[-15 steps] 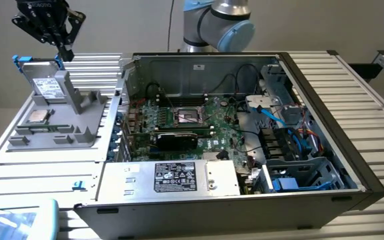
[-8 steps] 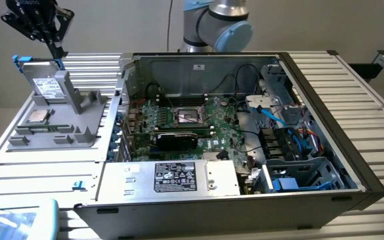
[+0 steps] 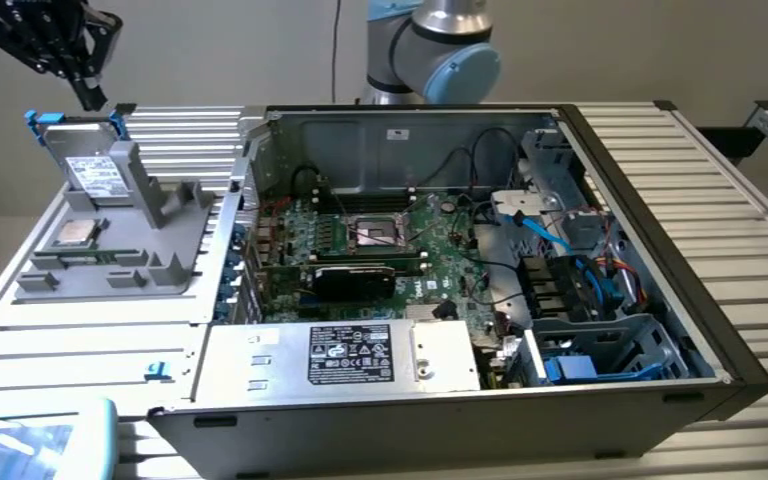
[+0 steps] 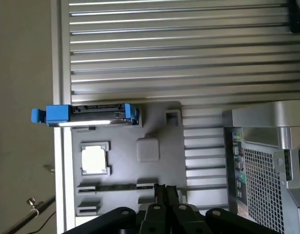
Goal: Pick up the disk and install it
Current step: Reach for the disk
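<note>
The disk (image 3: 92, 172), a silver-grey drive with a white label in a blue carrier frame, stands leaning in a slot at the back of the grey fixture (image 3: 157, 262), at the exterior view's left. My black gripper (image 3: 92, 100) hangs in the air just above the disk's top edge, shut, with nothing between its fingers. In the wrist view the disk (image 4: 91, 114) appears edge-on from above, and my gripper (image 4: 165, 192) sits apart from it over the fixture (image 4: 125, 161).
A small square silver chip (image 3: 77, 232) and a memory stick (image 3: 91, 258) lie in the fixture. The open computer case (image 3: 424, 425) holds a motherboard (image 3: 371, 240), a silver box with a black label (image 3: 357, 355) and a blue-trimmed drive bay (image 3: 584, 355). All rests on a slatted metal table (image 3: 77, 330).
</note>
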`<action>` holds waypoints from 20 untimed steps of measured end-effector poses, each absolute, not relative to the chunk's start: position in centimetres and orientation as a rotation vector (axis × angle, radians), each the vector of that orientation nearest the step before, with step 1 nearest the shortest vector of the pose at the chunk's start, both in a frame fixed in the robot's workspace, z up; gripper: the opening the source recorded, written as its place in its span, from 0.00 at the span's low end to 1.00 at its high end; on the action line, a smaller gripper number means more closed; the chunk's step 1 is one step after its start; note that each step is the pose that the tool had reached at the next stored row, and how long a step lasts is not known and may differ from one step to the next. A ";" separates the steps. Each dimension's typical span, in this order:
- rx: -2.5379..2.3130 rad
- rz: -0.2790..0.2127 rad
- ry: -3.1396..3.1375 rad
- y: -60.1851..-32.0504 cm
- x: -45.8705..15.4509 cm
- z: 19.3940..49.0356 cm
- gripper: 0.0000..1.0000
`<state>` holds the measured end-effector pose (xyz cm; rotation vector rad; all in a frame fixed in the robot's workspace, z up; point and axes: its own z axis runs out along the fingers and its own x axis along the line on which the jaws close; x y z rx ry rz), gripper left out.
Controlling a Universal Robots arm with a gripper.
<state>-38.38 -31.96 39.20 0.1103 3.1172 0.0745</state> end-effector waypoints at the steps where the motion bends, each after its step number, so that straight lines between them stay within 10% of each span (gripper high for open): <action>1: 0.110 0.075 3.117 -31.8 -38.8 39.2 0.11; 20: 0.110 0.075 3.117 -27.3 -44.9 39.0 0.11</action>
